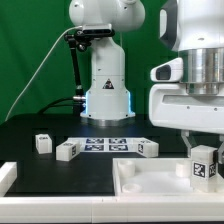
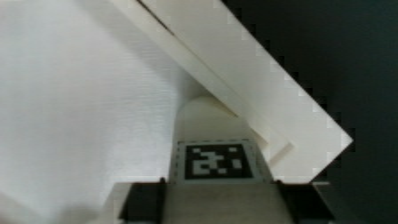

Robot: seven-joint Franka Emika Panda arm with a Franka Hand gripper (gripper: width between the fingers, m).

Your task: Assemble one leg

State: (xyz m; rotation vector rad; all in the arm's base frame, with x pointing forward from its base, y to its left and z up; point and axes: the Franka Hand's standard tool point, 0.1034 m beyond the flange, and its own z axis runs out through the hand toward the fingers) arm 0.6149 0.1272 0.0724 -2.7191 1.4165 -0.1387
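My gripper is shut on a leg, a small white block with a black-and-white tag on its face. It holds the leg upright over the right part of the large white tray, at about the height of the tray's raised rim. In the wrist view the leg sits between my two dark fingers, with the tray floor and its slanted rim beyond it. Whether the leg touches the tray floor I cannot tell. Three more legs lie loose on the black table.
The marker board lies flat between the loose legs. The robot's base stands behind it, with a black stand and cable on the exterior view's left. A white piece shows at the front left edge.
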